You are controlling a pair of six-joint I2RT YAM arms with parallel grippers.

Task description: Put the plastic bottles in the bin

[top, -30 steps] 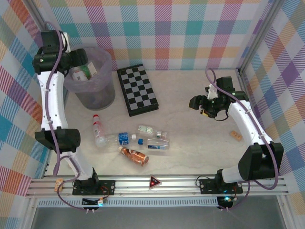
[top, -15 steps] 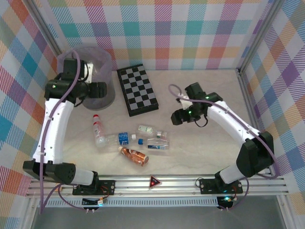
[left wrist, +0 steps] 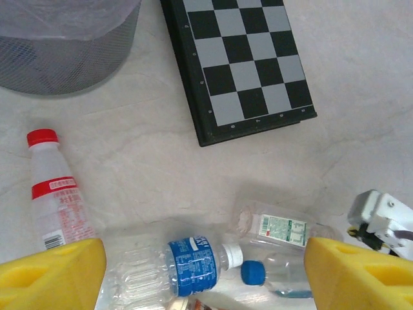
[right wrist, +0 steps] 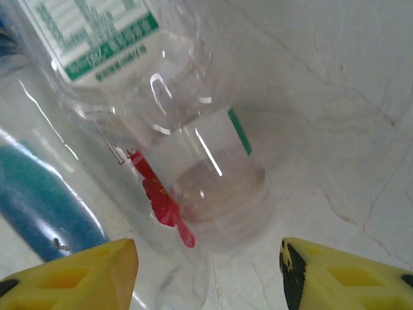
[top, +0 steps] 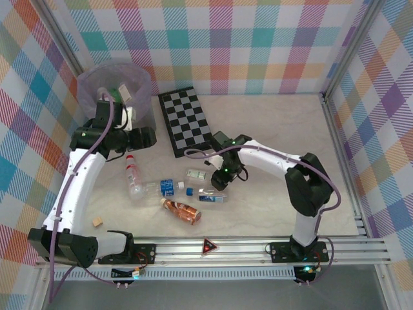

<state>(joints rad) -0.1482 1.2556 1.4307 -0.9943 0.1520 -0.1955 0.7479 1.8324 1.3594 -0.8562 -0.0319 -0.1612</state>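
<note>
five plastic bottles lie on their sides in a loose cluster near the middle of the tabletop (top: 277, 123), a pale cream surface veined like marble. the red-capped bottle (top: 132, 173) is clear and ribbed with a red-and-white label. the blue-labelled bottle (top: 161, 188) is clear and crinkled. the blue-capped bottle (top: 213, 196) lies just beside it, and the orange bottle (top: 182, 210), glossy and brownish, lies nearest the arms. the green-labelled bottle (right wrist: 193, 129) is thin, glassy plastic with a white-and-green label.

the right jaws are spread around this bottle, one yellow foam pad (right wrist: 71, 274) on each side of its narrow end, with a gap visible between pad and plastic on both sides. the left jaws hang spread wide above the cluster, pads (left wrist: 51, 274) well apart and nothing pinched between them.

the bin (left wrist: 64, 58) is round grey mesh lined with a filmy lilac bag. it stands at the far left corner, close to the red-capped bottle, with something green and white inside. a flat black-and-grey chequered board (top: 186, 121) lies beside it. pastel plaid cloth walls (top: 258, 45) enclose the space. a ribbed aluminium rail (top: 245, 248) runs along the near edge, and a small wooden block (top: 97, 222) sits near the left arm.
</note>
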